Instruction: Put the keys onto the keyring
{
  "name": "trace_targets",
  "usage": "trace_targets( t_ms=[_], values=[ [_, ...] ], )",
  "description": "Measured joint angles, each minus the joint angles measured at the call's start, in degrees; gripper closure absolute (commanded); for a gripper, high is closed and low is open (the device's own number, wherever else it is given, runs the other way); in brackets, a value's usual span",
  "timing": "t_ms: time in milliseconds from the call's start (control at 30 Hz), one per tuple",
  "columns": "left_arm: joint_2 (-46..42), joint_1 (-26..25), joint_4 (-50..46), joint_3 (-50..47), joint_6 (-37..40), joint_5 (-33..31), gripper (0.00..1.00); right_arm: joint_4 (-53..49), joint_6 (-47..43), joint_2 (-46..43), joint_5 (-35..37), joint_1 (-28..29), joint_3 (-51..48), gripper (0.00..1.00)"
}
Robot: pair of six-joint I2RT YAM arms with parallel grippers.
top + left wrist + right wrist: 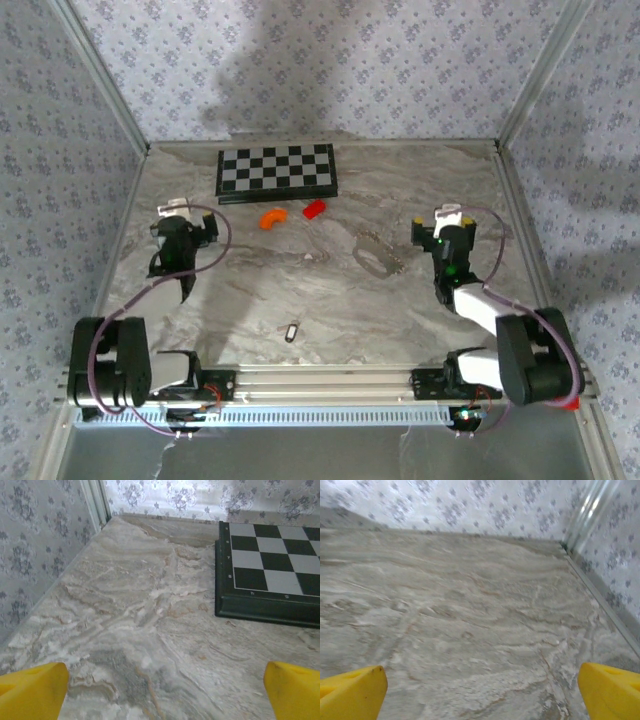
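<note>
Keys point(292, 331) on the table point(240, 285), well apart from right gripper point(443, 217)

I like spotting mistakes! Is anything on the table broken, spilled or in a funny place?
Nothing looks broken or spilled. The keys lie alone near the front edge, apart from the keyring farther back and to the right. The curved orange piece and the red block sit loose, close together, just in front of the checkerboard.
</note>
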Motion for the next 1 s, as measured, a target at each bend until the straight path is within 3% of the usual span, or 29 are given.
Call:
trace_targets(
  t_ms=[133,267,433,700,1000],
  values=[
    [-2.64,-1.81,-13.22,5.44,-6.6,0.61,0.0,-15.76,4.59,-6.23,3.06,3.08,6.32,0.0],
    [-4.2,-4.07,-21.97,8.79,-12.61,8.74,0.0,-30.34,8.61,-7.45,2.29,3.48,15.72,0.0],
    [-4.24,-17.42,-30.16,12.37,-14.84,16.9,0.01,-43.69,11.41,-6.71,-4.39,4.68,20.98,0.0],
    [0.66,-30.32,-29.4,14.23,-15.93,26.1,0.04,-54.62,13.97,2.73,-15.65,4.98,23.34,0.02],
    [8.7,-35.63,-24.3,16.37,-18.32,30.03,0.08,-57.16,15.3,9.18,-19.23,6.1,24.41,0.19]
  ],
)
